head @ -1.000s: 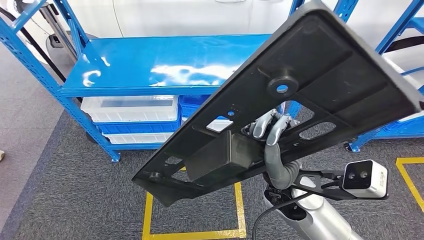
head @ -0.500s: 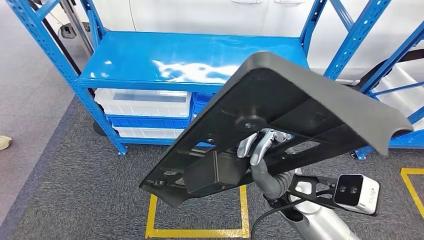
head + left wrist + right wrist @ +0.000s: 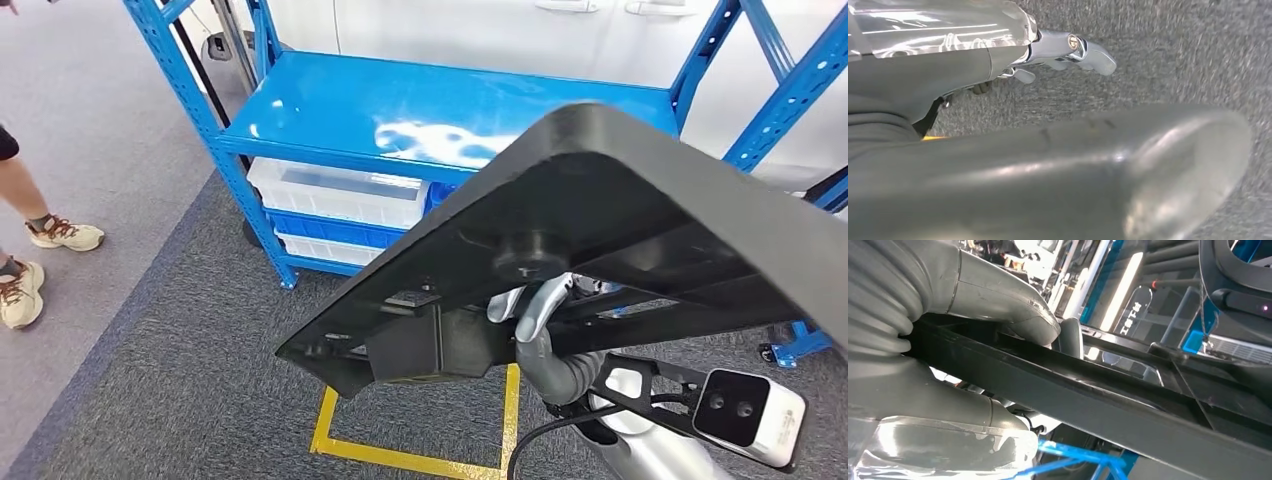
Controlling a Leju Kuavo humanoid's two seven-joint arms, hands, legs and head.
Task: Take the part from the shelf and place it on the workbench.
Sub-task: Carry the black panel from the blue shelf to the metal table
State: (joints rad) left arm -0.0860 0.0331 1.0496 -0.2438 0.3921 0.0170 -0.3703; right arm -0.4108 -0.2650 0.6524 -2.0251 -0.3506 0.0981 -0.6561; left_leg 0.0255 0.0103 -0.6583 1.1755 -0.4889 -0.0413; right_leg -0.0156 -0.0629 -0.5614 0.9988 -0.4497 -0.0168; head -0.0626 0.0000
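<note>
Gripping the part [image 3: 600, 230] from beneath, your right hand [image 3: 535, 310] carries it above the carpet, long axis near-left to far-right, shelf [image 3: 400, 110] beyond; left hand [image 3: 1068, 50] hangs, grip unclear.

Large black ribbed part [image 3: 620, 220], tilted, aloft

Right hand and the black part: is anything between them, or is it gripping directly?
Nothing lies between. In the right wrist view the right hand grips the black part directly, its thumb pressed on the top edge. The head view shows its fingers hooked over the part's underside.
</note>
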